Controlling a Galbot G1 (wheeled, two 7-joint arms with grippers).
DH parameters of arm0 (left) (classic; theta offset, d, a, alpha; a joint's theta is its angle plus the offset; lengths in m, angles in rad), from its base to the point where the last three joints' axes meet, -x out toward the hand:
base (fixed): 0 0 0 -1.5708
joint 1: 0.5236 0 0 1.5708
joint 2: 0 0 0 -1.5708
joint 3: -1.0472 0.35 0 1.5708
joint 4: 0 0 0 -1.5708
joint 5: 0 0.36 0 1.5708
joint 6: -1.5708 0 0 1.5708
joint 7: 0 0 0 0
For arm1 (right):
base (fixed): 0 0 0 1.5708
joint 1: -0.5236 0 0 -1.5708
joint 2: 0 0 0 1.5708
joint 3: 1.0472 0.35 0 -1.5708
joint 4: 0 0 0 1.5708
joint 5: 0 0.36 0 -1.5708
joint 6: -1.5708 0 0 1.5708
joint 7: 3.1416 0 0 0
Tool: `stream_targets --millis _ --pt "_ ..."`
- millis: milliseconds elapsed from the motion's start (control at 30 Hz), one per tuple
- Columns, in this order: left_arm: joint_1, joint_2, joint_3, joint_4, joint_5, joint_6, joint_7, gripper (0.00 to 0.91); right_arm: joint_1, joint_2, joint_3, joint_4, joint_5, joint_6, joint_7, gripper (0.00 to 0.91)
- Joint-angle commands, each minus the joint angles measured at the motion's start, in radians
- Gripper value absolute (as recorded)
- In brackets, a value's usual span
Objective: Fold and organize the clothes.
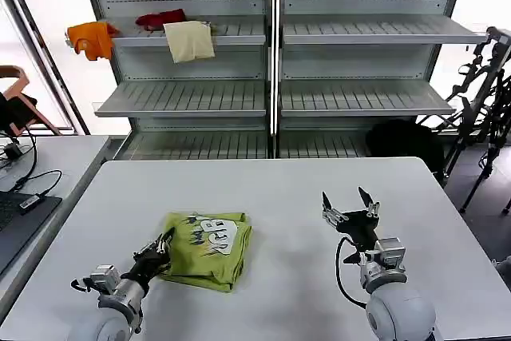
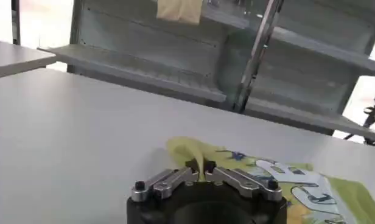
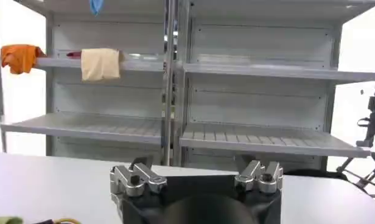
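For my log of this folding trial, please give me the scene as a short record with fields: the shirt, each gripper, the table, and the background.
shirt: lime-green T-shirt, folded into a compact bundle, pale print facing up, lying on the table's left part
left gripper: at the shirt's left edge, fingers closed on a fold of the fabric
right gripper: open, above bare table to the right, apart from the shirt
table: white table
background: metal shelves with a cream cloth and an orange cloth
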Motion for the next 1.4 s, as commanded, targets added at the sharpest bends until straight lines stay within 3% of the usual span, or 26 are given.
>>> stream_targets --millis 33,267,600,900,1233,1333,1400 --pt "0.001 -0.006 0.002 0.016 0.086 -0.062 0.01 0.0 0.0 0.0 0.0 0.001 -0.001 0.0 0.001 0.907" --pt "0.021 0.042 -0.074 0.009 0.273 -0.121 0.067 0.0 0.001 -0.003 0.006 -0.001 0.0 0.004 0.0 0.907" --pt "0.028 0.196 -0.349 0.033 0.392 -0.121 0.121 0.0 0.009 -0.001 0.001 -0.024 0.002 0.022 -0.012 0.907" --pt "-0.017 0.285 -0.442 0.048 0.574 -0.165 0.153 0.0 -0.001 -0.006 0.011 -0.023 0.006 0.031 -0.018 0.907" --pt "-0.039 0.373 -0.452 -0.054 0.94 -0.277 0.177 0.0 -0.03 -0.007 0.038 -0.021 0.009 0.057 -0.024 0.907" --pt "0.004 0.347 -0.365 -0.103 1.064 -0.328 0.198 0.0 -0.044 -0.002 0.048 -0.021 0.008 0.071 -0.026 0.907" --pt "0.029 0.296 -0.231 -0.099 1.178 -0.372 0.205 0.0 -0.057 -0.001 0.061 -0.022 0.008 0.081 -0.027 0.907"
